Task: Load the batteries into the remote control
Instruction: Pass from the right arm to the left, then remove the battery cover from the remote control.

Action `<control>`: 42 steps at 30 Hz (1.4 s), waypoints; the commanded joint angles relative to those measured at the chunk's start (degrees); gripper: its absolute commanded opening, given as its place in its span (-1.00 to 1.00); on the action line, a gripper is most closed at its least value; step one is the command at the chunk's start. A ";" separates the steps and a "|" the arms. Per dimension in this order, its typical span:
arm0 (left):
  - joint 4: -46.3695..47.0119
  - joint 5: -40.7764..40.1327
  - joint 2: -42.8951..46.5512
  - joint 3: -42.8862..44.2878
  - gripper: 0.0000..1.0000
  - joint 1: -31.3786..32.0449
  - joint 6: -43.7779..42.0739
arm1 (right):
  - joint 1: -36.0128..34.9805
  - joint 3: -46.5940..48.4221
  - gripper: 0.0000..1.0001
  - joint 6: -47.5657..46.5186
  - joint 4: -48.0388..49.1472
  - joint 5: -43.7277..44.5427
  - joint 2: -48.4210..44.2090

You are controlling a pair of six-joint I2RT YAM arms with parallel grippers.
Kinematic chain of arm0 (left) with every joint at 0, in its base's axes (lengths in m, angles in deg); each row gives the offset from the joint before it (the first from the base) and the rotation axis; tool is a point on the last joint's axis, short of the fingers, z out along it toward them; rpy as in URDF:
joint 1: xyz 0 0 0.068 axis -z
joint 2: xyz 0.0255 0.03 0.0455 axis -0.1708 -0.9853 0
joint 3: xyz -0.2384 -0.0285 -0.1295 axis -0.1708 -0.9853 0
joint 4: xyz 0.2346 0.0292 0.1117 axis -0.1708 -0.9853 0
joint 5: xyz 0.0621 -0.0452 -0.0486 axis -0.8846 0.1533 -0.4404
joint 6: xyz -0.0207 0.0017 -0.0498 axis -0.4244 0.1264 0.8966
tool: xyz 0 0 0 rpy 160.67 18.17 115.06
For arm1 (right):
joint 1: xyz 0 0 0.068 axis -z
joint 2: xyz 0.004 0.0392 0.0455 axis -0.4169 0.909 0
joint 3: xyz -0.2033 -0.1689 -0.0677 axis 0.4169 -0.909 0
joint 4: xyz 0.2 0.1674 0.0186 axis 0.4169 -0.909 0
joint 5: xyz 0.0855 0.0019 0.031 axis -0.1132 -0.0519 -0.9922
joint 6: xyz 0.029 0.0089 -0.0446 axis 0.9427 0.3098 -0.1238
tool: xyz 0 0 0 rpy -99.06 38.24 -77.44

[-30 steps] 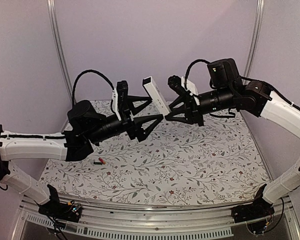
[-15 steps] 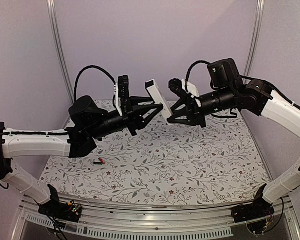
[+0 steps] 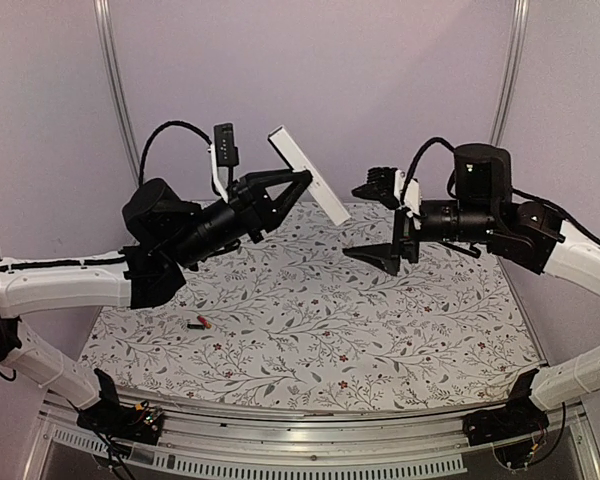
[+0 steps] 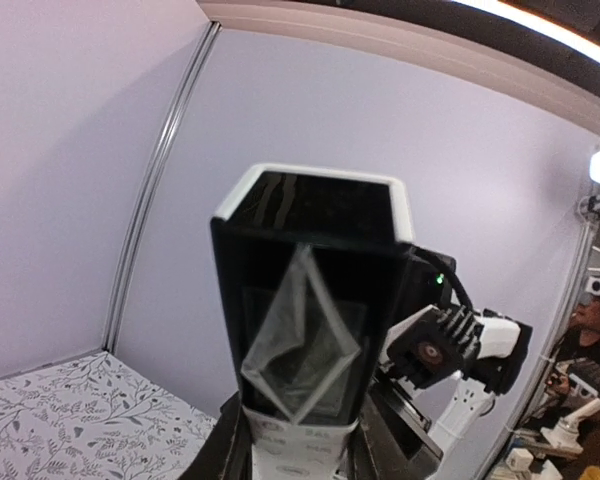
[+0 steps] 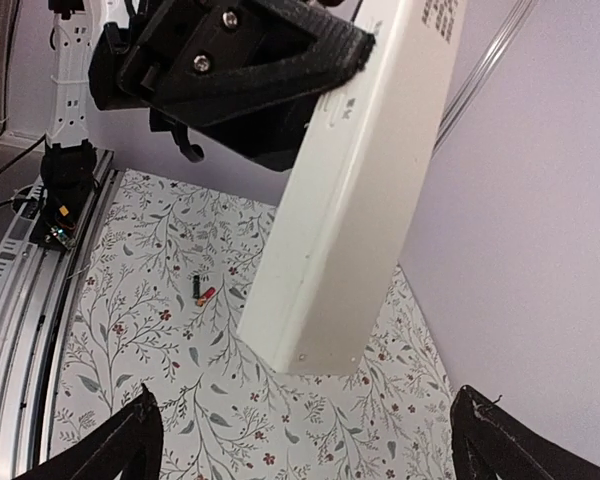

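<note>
Table (image 3: 400, 330), flowered cloth: lies well below the remote control (image 3: 312, 178), which is held up in the air.

Left arm (image 3: 70, 285): reaches up to the remote from its lower-left side, forearm angled upward. Right arm (image 3: 570, 250): comes in level from the remote's right, wrist turned toward it but apart from it.

Remote: long axis slanted, upper end toward the back-left, lower end toward the right arm. Left wrist view looks at its dark, closed front face.

Left gripper (image 3: 295, 188): clamped narrow across the remote, near its middle. Right gripper (image 3: 360, 222): spread wide and empty, just off the remote's lower end and not touching.

Batteries (image 3: 199, 323): on the cloth, far below and left of the remote, lying close together, roughly end to end. Exact axis too small to read.

Judgement: the free right claw must drop under the remote and cross left to reach them. The left arm sits nearer but is occupied.
</note>
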 commanded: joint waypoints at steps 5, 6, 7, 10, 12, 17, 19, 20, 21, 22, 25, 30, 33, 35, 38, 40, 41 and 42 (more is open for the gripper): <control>-2.80 -8.69 2.72 4.33 -1.00 -2.61 15.41 | -0.17 -2.66 0.98 -7.36 27.89 -0.89 -1.28; -2.91 -8.88 2.69 4.56 -1.00 -2.65 15.66 | -0.15 -2.13 0.98 -7.97 28.65 -0.74 -0.30; -2.38 -8.81 2.61 4.70 -1.00 -2.68 16.22 | -0.17 -1.13 0.98 -8.66 28.80 -0.74 1.40; -0.08 -6.91 2.26 4.95 -1.00 -2.66 17.61 | -0.12 1.76 0.98 -8.71 28.71 -1.91 4.79; 0.30 -6.09 1.70 5.42 -1.00 -2.67 18.26 | -0.12 2.24 0.98 -9.05 29.84 -3.63 5.80; 1.99 -4.30 -0.05 5.24 -1.00 -3.19 21.28 | -0.20 2.38 0.76 -7.04 34.09 -6.42 6.84; 2.55 -3.84 -0.44 5.04 -1.00 -3.54 21.86 | -0.21 2.38 0.66 -5.98 34.78 -7.39 7.02; 2.94 -3.80 -0.39 4.68 -1.00 -3.70 22.08 | -0.21 2.32 0.59 -5.44 35.02 -7.57 7.38; 3.39 -3.94 -0.32 4.33 -1.00 -3.79 22.41 | -0.23 2.29 0.55 -5.27 35.23 -7.74 7.56; 3.84 -4.02 -0.23 3.84 -1.00 -3.95 22.86 | -0.21 2.29 0.50 -4.86 35.45 -7.80 7.80; 4.50 -3.87 -0.25 3.56 -1.00 -4.12 23.31 | -0.21 2.58 0.33 -3.94 35.84 -8.88 8.58; 5.49 -2.17 -0.80 3.30 -1.00 -4.58 25.19 | -0.21 2.93 0.25 -3.36 35.77 -9.05 9.43; 6.02 -2.00 -0.74 3.05 -1.00 -4.70 25.45 | -0.21 2.70 0.25 -3.29 35.77 -8.80 9.44; 6.03 -2.04 -0.88 3.04 -1.00 -4.74 25.53 | -0.21 2.71 0.17 -3.28 35.84 -8.30 9.60; 6.06 -1.96 -1.18 3.05 -1.00 -4.74 25.84 | -0.23 2.67 0.00 -3.20 36.03 -7.49 9.71; 5.99 -1.99 -1.28 2.90 -1.00 -4.87 26.01 | -0.21 2.53 -0.10 -3.11 36.10 -7.38 9.70; 5.98 -2.08 -1.28 2.71 -1.00 -4.88 26.24 | -0.21 2.52 -0.17 -3.11 36.05 -7.48 9.70; 6.08 -2.20 -1.21 2.57 -1.00 -5.08 26.53 | -0.24 2.41 -0.27 -3.04 35.91 -7.62 9.70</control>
